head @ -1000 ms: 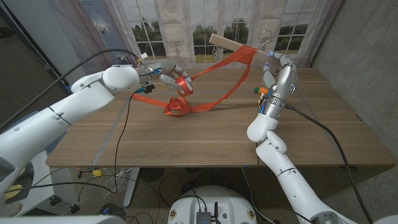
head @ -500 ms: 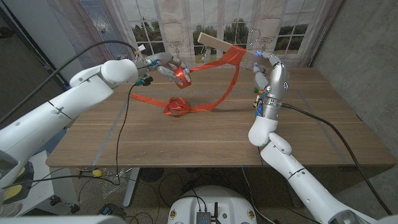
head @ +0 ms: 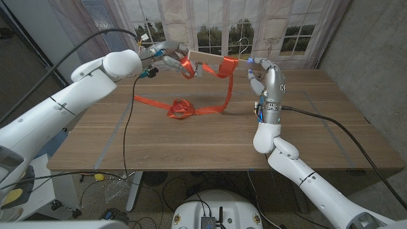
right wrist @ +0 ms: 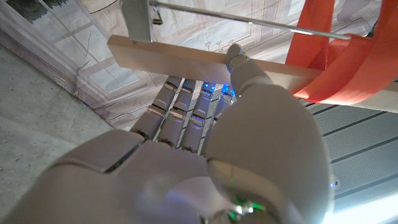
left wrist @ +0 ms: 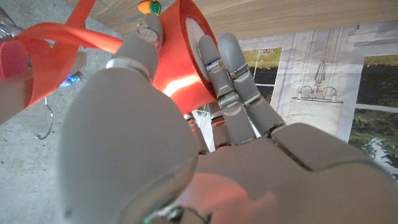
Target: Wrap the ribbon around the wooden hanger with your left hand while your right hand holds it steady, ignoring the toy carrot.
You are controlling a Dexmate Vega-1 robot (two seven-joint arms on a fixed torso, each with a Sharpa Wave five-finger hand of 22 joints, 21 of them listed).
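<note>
Head view: right hand (head: pixel 259 69) is raised above the far right part of the bench (head: pixel 210 143), fingers closed on one end of the wooden hanger (head: pixel 205 60). Hanger is off the bench, roughly level, running from the right hand toward the left hand (head: pixel 166 56). Left hand is up at the hanger's other end, gripping the orange ribbon roll (head: pixel 186 66). Ribbon (head: pixel 224 89) is looped over the hanger near its middle, hangs down from there and trails across the bench to a bunched knot of ribbon (head: pixel 181 109) near the bench centre.

Left wrist view: fingers (left wrist: pixel 233 74) and thumb wrapped on the ribbon roll (left wrist: pixel 183 59), ribbon (left wrist: pixel 68 37) leading off it. Toy carrot (left wrist: pixel 149 7) shows small on the bench behind.

Right wrist view: right hand (right wrist: pixel 205 143) holds the hanger (right wrist: pixel 186 61), thumb over the wooden bar, fingers behind it. Ribbon (right wrist: pixel 339 68) is wrapped round the bar just beside the thumb. Metal rod (right wrist: pixel 249 22) of the hanger runs alongside the bar.
</note>
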